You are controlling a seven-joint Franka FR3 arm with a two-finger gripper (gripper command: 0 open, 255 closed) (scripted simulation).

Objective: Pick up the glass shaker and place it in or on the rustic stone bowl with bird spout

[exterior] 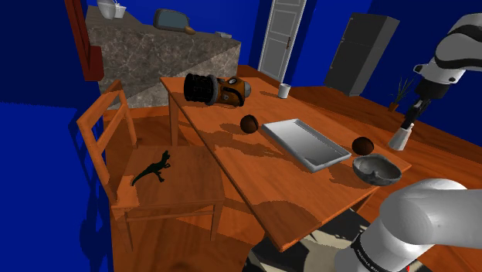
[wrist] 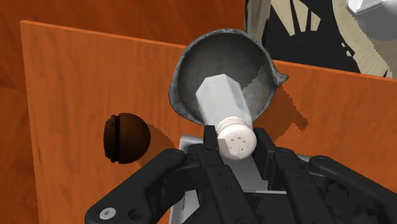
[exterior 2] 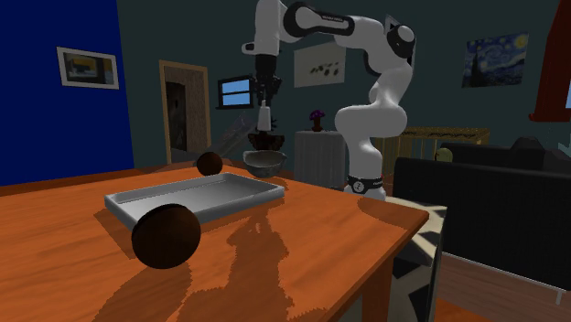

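The arm (exterior 2: 384, 82) arches high from its stand, wrist turned straight down. Its gripper (wrist: 236, 137) is clenched on the shaker (wrist: 222, 105) at the capped end. The shaker hangs below the fingers, directly above the bowl (wrist: 203, 60).

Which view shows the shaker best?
Wrist view: the shaker is large, clasped by the gripper, perforated cap toward the camera, with the grey bowl behind it. The shoulder view and second exterior view show it as a small pale shape hanging under the gripper, near the bowl.
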